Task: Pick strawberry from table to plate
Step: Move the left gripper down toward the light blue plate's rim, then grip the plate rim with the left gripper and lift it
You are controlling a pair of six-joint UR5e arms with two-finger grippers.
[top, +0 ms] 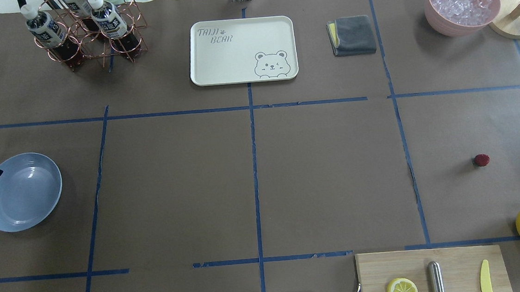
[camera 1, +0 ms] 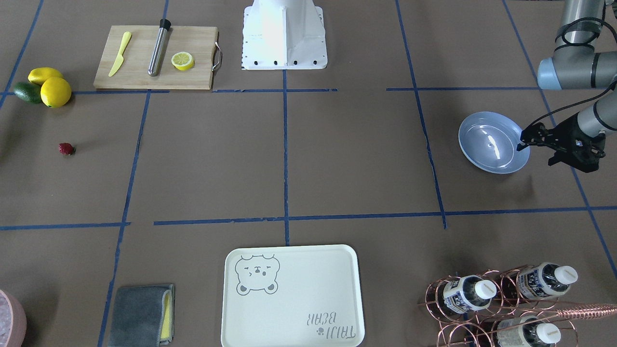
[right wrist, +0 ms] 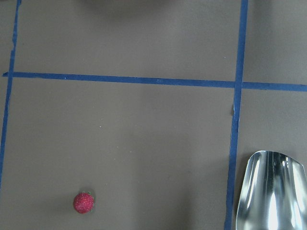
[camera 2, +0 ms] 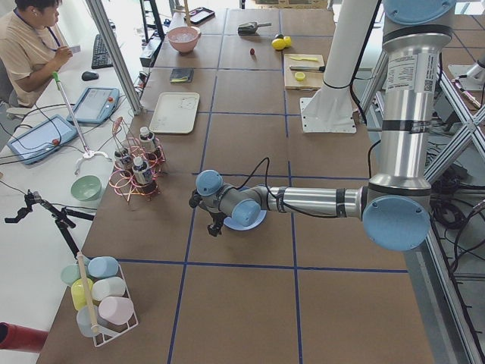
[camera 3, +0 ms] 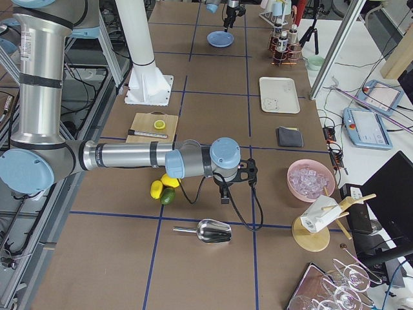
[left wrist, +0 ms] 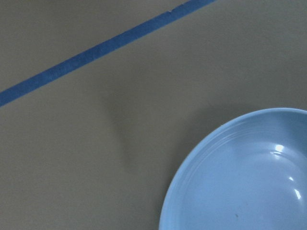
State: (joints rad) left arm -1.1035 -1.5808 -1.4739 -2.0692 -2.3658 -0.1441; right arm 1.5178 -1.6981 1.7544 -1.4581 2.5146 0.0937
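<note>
The strawberry [camera 1: 66, 149] is a tiny dark-red berry lying alone on the brown table [camera 1: 337, 159], on my right side; it also shows on the table [top: 326, 168] as the strawberry [top: 481, 160] and low left as the strawberry [right wrist: 83, 202]. The pale-blue plate [camera 1: 491, 142] stands empty at the far left, also seen as the plate [top: 20, 192] and the plate [left wrist: 249, 182]. My left gripper [camera 1: 534, 145] hovers at the plate's outer rim, open and holding nothing. My right gripper [camera 3: 222, 192] shows only from the side, above the table near the strawberry; it is open and holding nothing.
Two lemons [camera 1: 52, 86] and an avocado [camera 1: 26, 91] lie behind the strawberry. A cutting board [camera 1: 156, 58] holds a half lemon, a knife and a metal rod. A bear tray [camera 1: 291, 296], grey cloth [camera 1: 142, 315], bottle rack [camera 1: 506, 303], ice bowl [top: 461, 2] and metal scoop [right wrist: 268, 191] stand around.
</note>
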